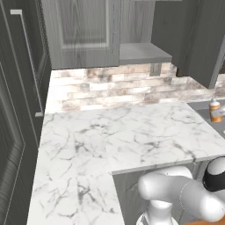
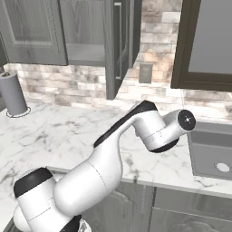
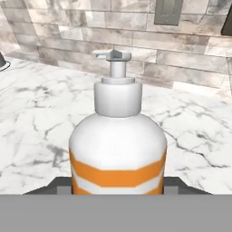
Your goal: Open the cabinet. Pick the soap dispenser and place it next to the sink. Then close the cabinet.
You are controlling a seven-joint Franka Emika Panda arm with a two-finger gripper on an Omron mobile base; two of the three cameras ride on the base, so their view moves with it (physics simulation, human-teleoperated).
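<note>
Carrying: nothing; small white-and-orange bottle with white pump (image 3: 118, 145), standing on the counter between the open fingers, beside grey sink (image 2: 213, 156).

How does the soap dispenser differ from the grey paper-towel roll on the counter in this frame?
The soap dispenser is white with orange bands and a pump top; the paper-towel roll is a plain grey cylinder. The dispenser sits between the tool's fingers near the sink; the roll stands free at the counter's far left. Both are upright.
</note>
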